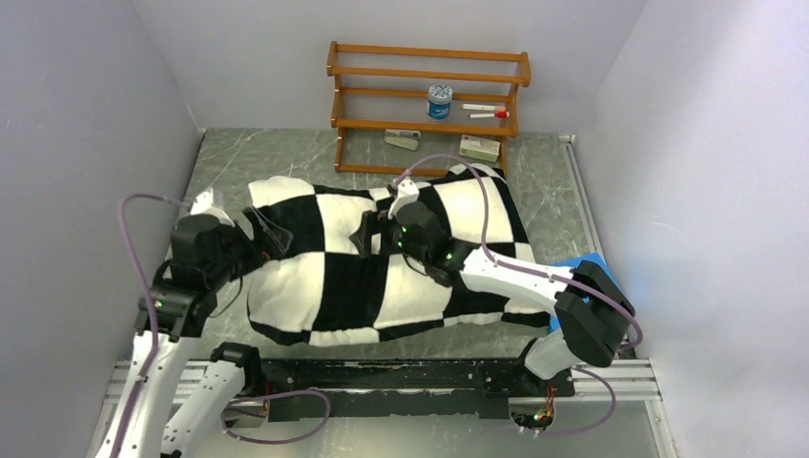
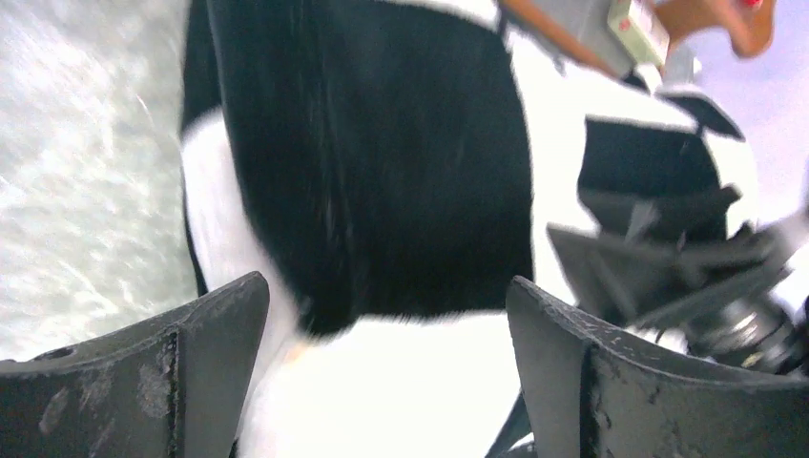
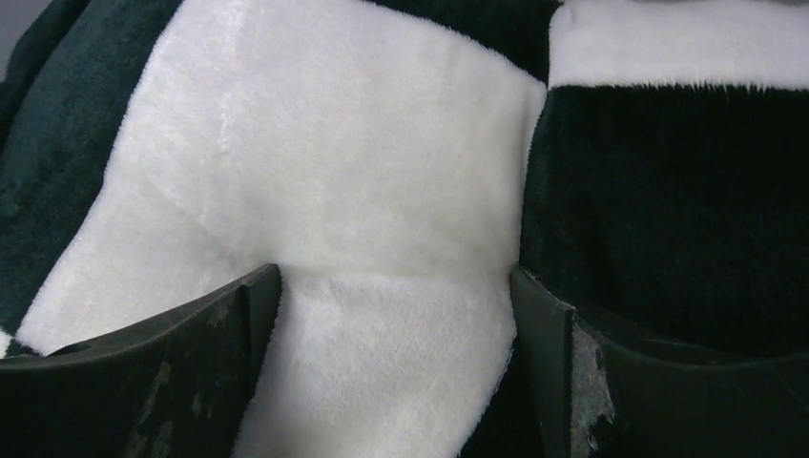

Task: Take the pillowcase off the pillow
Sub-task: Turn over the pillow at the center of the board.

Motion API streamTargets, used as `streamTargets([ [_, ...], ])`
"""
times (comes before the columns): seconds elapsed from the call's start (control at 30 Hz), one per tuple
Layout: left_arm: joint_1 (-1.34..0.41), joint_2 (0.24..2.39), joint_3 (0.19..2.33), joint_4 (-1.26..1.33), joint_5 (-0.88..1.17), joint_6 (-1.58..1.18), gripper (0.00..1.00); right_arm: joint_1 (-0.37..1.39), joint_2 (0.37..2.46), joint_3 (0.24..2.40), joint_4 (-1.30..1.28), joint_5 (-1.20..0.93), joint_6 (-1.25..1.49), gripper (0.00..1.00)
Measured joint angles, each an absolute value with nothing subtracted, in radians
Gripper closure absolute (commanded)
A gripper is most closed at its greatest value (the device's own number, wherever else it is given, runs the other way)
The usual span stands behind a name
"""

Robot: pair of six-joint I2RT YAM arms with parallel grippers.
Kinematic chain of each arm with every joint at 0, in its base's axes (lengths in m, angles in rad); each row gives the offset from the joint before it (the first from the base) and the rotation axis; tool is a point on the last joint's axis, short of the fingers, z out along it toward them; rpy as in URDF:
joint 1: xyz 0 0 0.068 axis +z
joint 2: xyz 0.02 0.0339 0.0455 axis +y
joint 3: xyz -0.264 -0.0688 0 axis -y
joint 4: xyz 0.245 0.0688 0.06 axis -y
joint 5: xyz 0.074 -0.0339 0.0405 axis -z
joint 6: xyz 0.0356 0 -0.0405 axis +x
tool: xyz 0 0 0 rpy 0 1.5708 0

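The black-and-white checkered pillowcase (image 1: 334, 286) lies plump across the middle of the table; the pillow is hidden inside it. My left gripper (image 1: 269, 229) is at the case's left end, and in the left wrist view it (image 2: 386, 286) stands open, with the fabric (image 2: 382, 172) just beyond its wide-apart fingers. My right gripper (image 1: 366, 234) rests on top of the case near its middle. In the right wrist view it (image 3: 393, 277) is open and pressed into the plush cloth (image 3: 334, 162), a white fold bulging between its fingers. The right gripper's fingers (image 2: 668, 239) also show in the left wrist view.
A wooden shelf rack (image 1: 429, 105) stands at the back, holding a blue tin (image 1: 439, 100), markers and small boxes. A small blue pad (image 1: 587, 267) lies at the right beneath my right arm. Grey walls close in both sides. The arms' mounting rail (image 1: 382, 377) runs along the near edge.
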State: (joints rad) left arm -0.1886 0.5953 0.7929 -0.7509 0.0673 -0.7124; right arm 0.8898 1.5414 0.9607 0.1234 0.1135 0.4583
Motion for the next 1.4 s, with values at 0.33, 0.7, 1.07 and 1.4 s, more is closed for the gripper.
streamTargets([
  [0.33,-0.095,1.126,1.063,-0.717,0.04,-0.491,0.03,1.044,1.399,0.699,0.375,0.223,0.592,0.09],
  [0.7,0.141,1.228,0.694,-0.177,0.692,-0.583,0.92,1.142,1.172,0.667,0.167,0.282,0.643,0.0],
  [1.07,0.144,1.079,0.633,-0.127,0.733,-0.56,0.95,1.056,0.885,0.936,-0.617,0.699,0.718,0.0],
  [1.4,0.093,0.84,0.627,-0.291,0.653,-0.528,0.94,0.857,1.123,1.104,-0.522,0.369,0.541,0.07],
])
